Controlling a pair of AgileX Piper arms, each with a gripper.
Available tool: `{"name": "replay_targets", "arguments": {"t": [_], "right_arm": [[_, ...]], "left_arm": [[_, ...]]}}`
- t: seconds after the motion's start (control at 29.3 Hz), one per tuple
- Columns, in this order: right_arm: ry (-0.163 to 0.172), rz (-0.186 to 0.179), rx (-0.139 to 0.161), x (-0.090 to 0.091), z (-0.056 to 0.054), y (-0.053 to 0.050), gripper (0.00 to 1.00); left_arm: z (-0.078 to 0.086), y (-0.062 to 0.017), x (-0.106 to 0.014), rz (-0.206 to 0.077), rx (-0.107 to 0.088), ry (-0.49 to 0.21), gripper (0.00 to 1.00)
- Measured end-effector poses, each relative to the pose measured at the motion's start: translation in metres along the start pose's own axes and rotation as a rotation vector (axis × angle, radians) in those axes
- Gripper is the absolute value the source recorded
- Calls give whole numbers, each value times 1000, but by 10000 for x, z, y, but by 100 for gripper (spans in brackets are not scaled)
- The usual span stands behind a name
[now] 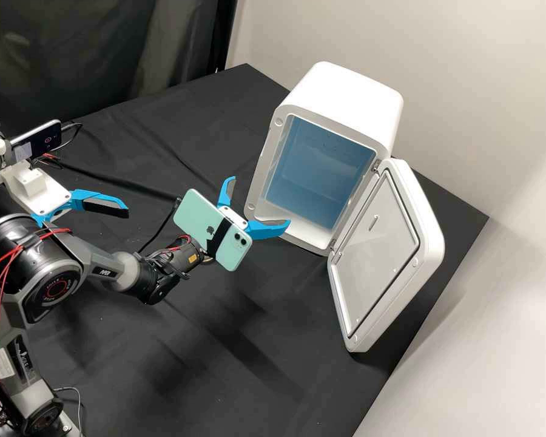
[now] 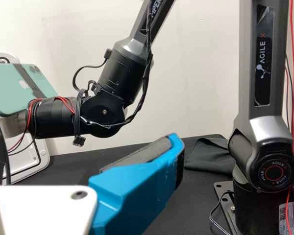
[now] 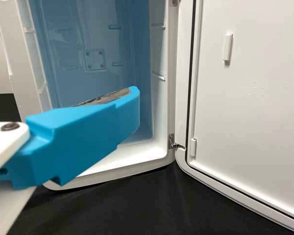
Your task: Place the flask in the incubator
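The white incubator stands at the back right of the bench, its blue inside facing the arms. Its door is swung wide to the right. My right gripper hangs just in front of the opening, open wide with nothing between its fingers. One of those blue fingers points into the blue chamber, with the door's inner panel beside it. My left gripper is at the far left above the bench, open and holding nothing; one of its fingers points towards the right arm.
A mint-green phone is strapped to the right arm's wrist, and a second phone sits on the left arm. The black cloth covers the bench to its right edge. An arm's base column stands close by.
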Motion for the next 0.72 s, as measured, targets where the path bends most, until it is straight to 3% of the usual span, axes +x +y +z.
{"name": "replay_targets", "arguments": {"t": [0.38, 0.72], "right_arm": [[2, 2, 6, -6, -4, 3, 100], [74, 67, 8, -273, -69, 69, 100]], "left_arm": [[0, 0, 0, 0, 0, 0, 100], [0, 0, 0, 0, 0, 0, 100]]}}
